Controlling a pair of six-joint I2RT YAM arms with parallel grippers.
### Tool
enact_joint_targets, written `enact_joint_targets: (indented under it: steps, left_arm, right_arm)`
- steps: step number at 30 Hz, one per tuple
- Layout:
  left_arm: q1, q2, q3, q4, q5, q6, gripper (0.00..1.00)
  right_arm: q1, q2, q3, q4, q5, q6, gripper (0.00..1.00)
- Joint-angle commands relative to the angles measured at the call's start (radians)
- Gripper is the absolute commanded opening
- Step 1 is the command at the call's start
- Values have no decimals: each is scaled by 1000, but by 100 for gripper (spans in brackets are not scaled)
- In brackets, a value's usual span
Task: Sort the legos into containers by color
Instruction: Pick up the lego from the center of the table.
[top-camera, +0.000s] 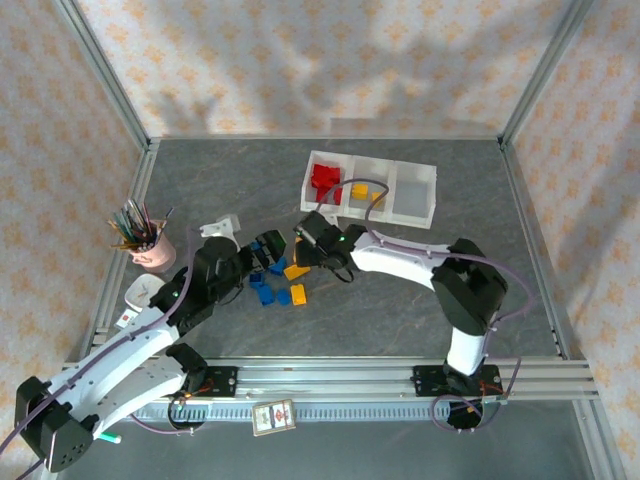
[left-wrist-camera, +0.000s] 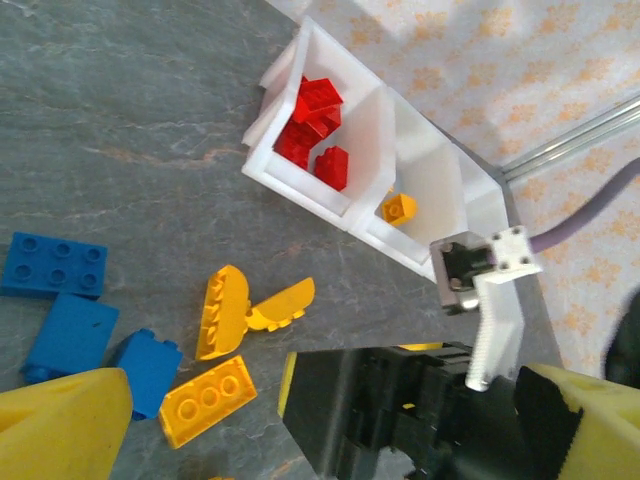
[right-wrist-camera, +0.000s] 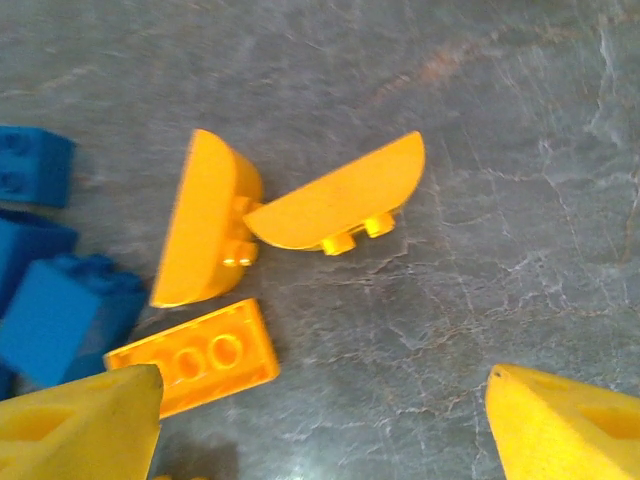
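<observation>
- The tray (top-camera: 415, 167) of three joined white bins is the landmark. Its end bin on the left-arm side holds the red bricks (top-camera: 324, 180). The middle bin holds a few yellow bricks (top-camera: 360, 190), and no brick can be seen in the other end bin.
- The unsorted pieces lie on the table (top-camera: 450, 300) just off the tray's near side, by the red end. They are two yellow half-round bricks (right-wrist-camera: 210, 230) that touch each other, a flat yellow plate (right-wrist-camera: 195, 365) beside them, and a cluster of blue bricks (right-wrist-camera: 60, 315) a little farther from the tray.
- The right gripper (right-wrist-camera: 322, 380) hovers over the yellow pieces near the tray's red corner. Its jaws are spread wide with the yellow pieces lying between them on the table.
- The left gripper (top-camera: 268, 248) sits farther from the tray, next to the blue cluster. Its fingers (left-wrist-camera: 60, 425) are also wide apart, and no brick appears to be gripped.
- The step in hand looks like a pickup of a yellow piece for the middle bin.
- The next move probably calls for the right arm to descend and straddle one brick only. The touching half-rounds may shift together, so a grip across the outer one's flat sides seems safest.
- The piece would then go over the tray's near wall into the middle bin, clear of the red bin beside it.
- No blue is in the tray yet, so the bare end bin is presumably for blue.
</observation>
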Motion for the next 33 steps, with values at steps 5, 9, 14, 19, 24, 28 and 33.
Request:
enact_joint_targets:
  steps: [5,9,14,19,24,28,33]
  left_arm:
    - [12,-39,-27,-38,-39,-24,99]
    - [13,-37,-26,-33,-37,-19,99]
    - [15,-36,-24,-24,-36,-11,99]
    - [18,-24,-15,-21,-28,-1,99]
    - [21,-20,-14,-16,-23,1,99]
    - [21,-19,-13,-14,-19,1,99]
    - [22,-18,-9,-12,-17,2,99]
  right_arm:
    - [-23,64,89,2,81,193,84]
    - [-53,98,107,15,119,281,82]
    - [-82,172,164,19,110,327,78]
    - [-91,228,197,36,106,340,72]
    - [-96,271,207,44,81,343,64]
    - [-97,279,199,55,66,339,53]
    - [-96,265,183,68,63,324,38]
